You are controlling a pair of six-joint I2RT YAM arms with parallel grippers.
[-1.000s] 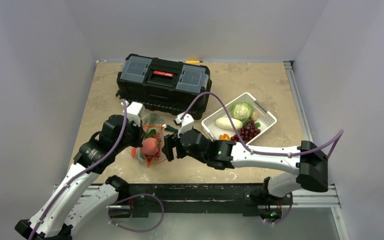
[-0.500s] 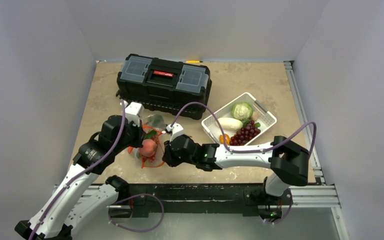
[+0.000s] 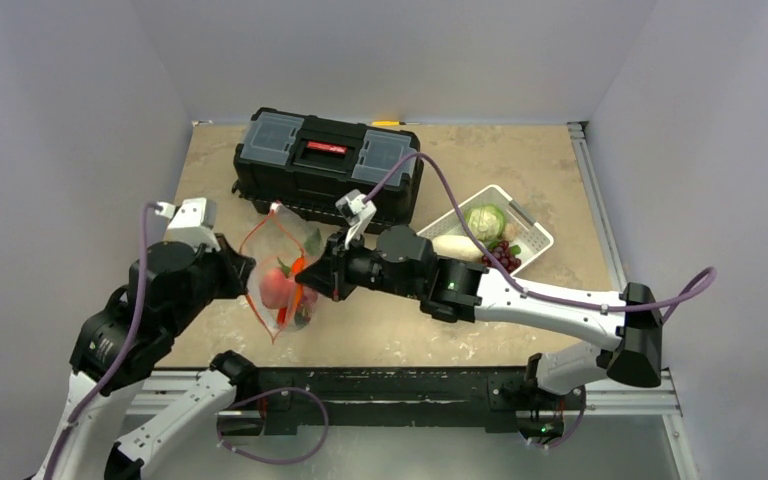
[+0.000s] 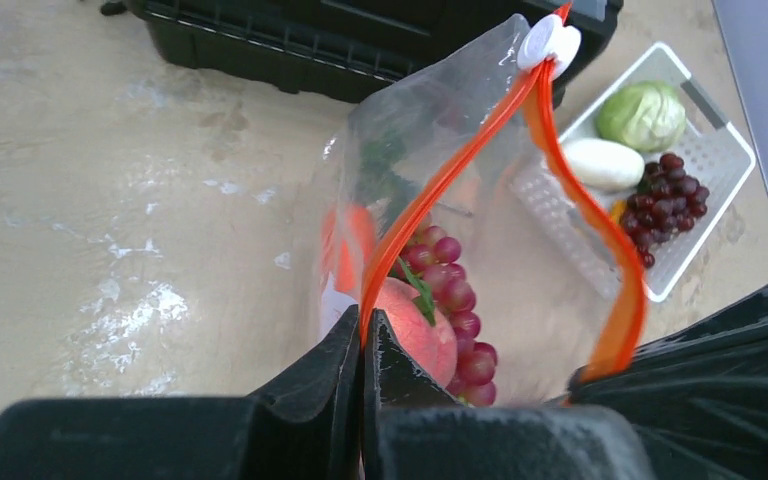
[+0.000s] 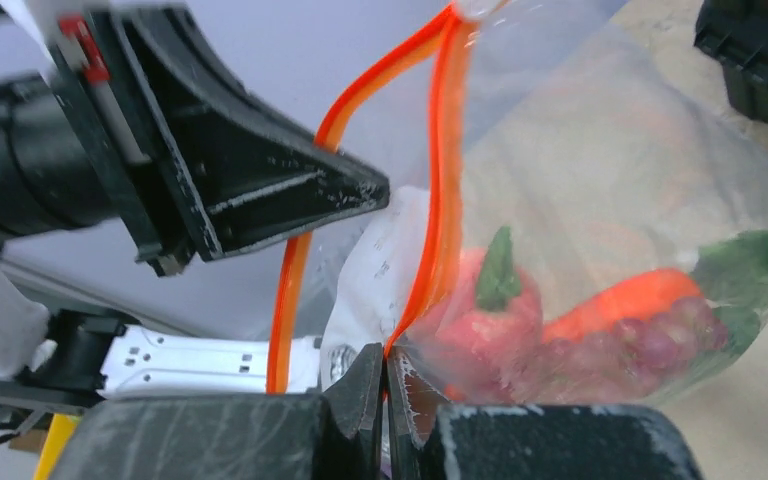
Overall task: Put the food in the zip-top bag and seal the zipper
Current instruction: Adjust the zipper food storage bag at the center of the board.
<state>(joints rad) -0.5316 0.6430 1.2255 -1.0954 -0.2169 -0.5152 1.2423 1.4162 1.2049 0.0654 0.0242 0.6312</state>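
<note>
1. The zip-top bag (image 3: 282, 270) is held up between the two arms, above the near left part of the counter (image 3: 480, 150), just in front of the black toolbox (image 3: 328, 165). I cannot tell if its lowest corner touches the counter.
2. The left fingers (image 4: 343, 365) are pressed together on one lip of the orange-red zipper (image 4: 440, 185), with no gap between them.
3. The right fingers (image 5: 368, 385) are closed in the same way on the other lip of the zipper.
4. The two lips stand apart, so the mouth of the bag is open. They meet only at the two ends, the far one at the small white slider (image 4: 548, 42).
5. Inside the bag I see the pink peach (image 4: 415, 335) with a grape bunch (image 4: 450, 275) just beside it, and the orange carrot (image 5: 620, 300) next to a dark green piece (image 5: 750, 260).
6. The white basket (image 3: 535, 235) stands on the counter to the right, well apart from the bag. It holds the pale green cabbage (image 3: 484, 221), a white vegetable (image 3: 457, 246) and a second grape bunch (image 3: 500, 258).
7. The right arm partly hides the near side of the basket in the top view.
</note>
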